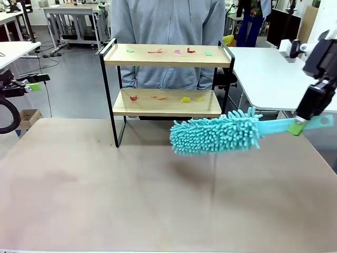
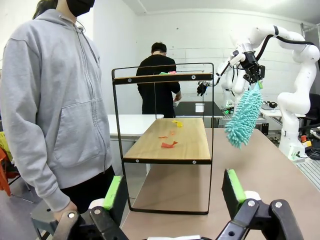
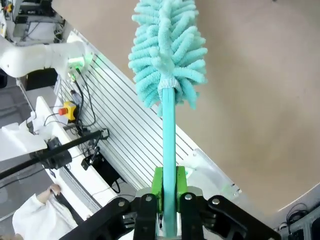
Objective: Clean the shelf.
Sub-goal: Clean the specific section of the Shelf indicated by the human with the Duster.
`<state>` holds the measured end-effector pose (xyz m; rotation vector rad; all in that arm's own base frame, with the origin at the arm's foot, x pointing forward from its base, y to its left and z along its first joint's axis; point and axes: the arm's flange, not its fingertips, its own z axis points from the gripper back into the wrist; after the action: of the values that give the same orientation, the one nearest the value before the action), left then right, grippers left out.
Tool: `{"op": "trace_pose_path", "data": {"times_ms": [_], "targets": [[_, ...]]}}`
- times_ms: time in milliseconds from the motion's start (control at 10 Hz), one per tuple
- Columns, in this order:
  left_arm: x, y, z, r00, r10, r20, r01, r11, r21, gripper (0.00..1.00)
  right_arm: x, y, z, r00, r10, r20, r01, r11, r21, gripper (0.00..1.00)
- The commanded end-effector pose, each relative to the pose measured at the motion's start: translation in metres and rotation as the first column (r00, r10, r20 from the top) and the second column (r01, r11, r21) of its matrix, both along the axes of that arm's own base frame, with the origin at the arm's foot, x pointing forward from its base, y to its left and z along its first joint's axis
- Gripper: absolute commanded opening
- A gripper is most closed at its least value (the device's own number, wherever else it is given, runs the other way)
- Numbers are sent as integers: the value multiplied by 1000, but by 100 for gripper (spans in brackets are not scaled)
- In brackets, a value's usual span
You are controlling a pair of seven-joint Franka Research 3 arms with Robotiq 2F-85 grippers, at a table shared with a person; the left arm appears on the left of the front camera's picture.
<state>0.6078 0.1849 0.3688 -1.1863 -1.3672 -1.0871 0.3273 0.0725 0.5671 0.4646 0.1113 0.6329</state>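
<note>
Your right gripper has its jaws closed on the flat handle of the teal duster, green pads pressed on either side near the handle's end. In the front view this grip sits at the right edge of the frame, and the fluffy head reaches from there toward the middle. It hangs above the tan table without touching it.

Your left gripper has its jaws wide apart with nothing between them. It sits at the far left of the front view and faces the end of the shelf.

The shelf stands in the upper middle of the front view, at the far edge of the table, with a person just behind it. Small coloured scraps lie on both wooden boards. In the left wrist view the duster head is to the right of the frame rail and apart from it.

I judge this to be the approach step, with no sweeping begun. Next you need to bring the head level with one board and lay it on the wood between the side rails. Those raised rails would likely trap scraps at the ends, so sweep toward an open long edge. The lower board leaves little room under the top one, so keep the handle flat there.
</note>
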Motion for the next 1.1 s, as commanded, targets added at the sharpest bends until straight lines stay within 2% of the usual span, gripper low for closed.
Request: {"op": "trace_pose_path", "data": {"times_ms": [0, 200, 300, 400, 1000], "targets": [[-2, -1, 3, 1000, -5, 6, 5, 1000, 5, 100, -12, -20, 1, 998, 52, 16, -52, 998, -20, 13], [-2, -1, 3, 1000, -5, 6, 5, 1000, 5, 100, -18, -30, -4, 998, 57, -2, -57, 997, -52, 13], [-2, -1, 3, 1000, -5, 6, 5, 1000, 5, 100, -18, -31, -8, 995, 99, 28, -97, 994, -42, 13], [-2, -1, 3, 1000, -5, 6, 5, 1000, 5, 100, -14, -20, 0, 1000, 28, -13, -28, 998, -47, 13], [-2, -1, 3, 1000, -5, 6, 5, 1000, 5, 100, -14, -20, 0, 1000, 28, -13, -28, 998, -47, 13]]}}
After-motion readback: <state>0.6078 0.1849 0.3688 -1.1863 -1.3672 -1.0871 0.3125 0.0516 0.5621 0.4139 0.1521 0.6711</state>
